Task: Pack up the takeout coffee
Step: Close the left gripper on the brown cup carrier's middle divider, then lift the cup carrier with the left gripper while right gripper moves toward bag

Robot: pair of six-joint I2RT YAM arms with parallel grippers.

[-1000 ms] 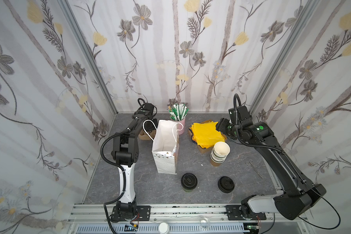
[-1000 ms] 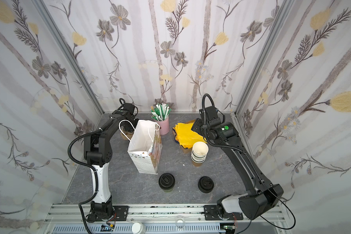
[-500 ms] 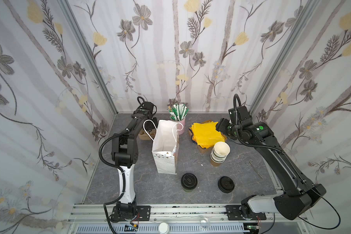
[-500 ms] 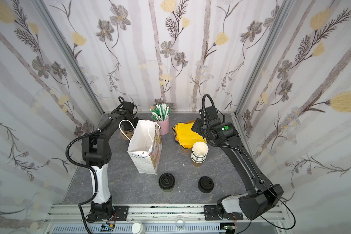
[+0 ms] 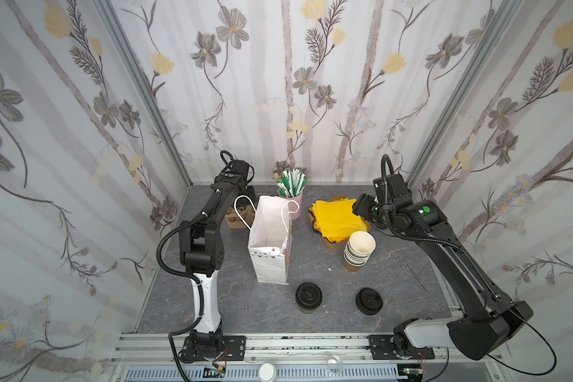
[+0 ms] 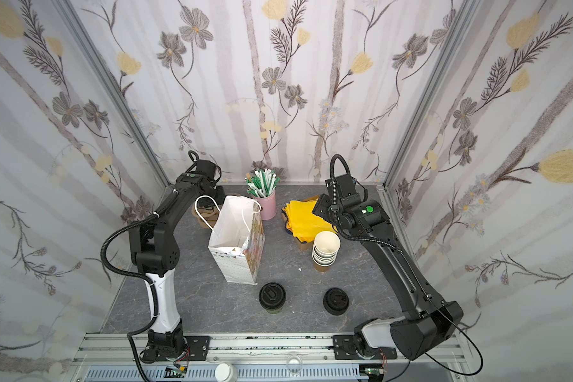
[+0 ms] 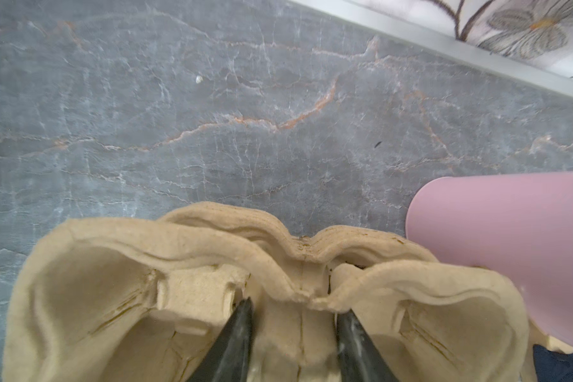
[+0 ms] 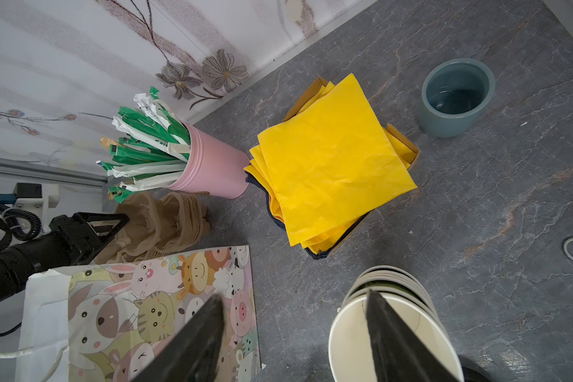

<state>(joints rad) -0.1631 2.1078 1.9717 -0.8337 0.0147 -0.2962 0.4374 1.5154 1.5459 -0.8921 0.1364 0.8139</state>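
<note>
The takeout coffee (image 5: 308,297) (image 6: 272,296), a small cup under a black sip lid, stands upright near the table's front, apart from both arms. At the back left my left gripper (image 7: 294,307) (image 5: 245,200) is lifting a beige pulp cup carrier (image 7: 186,251) (image 8: 166,225). Its fingers press on either side of the carrier's centre ridge. My right gripper (image 8: 295,297) (image 5: 361,206) hangs open and empty above the table, between the white paper bag (image 5: 270,251) (image 8: 162,297) and the stacked cups. The bag stands open-topped in the middle.
A stack of lidless cups (image 5: 359,248) stands right of the bag, with a low pile of black lids (image 5: 369,301) in front. Yellow napkins (image 5: 338,215), a pink cup of straws (image 5: 293,201) and a blue-grey bowl (image 8: 457,99) sit at the back. Scissors (image 5: 414,273) lie at the right.
The left arm has risen a little, lifting the carrier. The right arm, the coffee and the bag have not moved.
</note>
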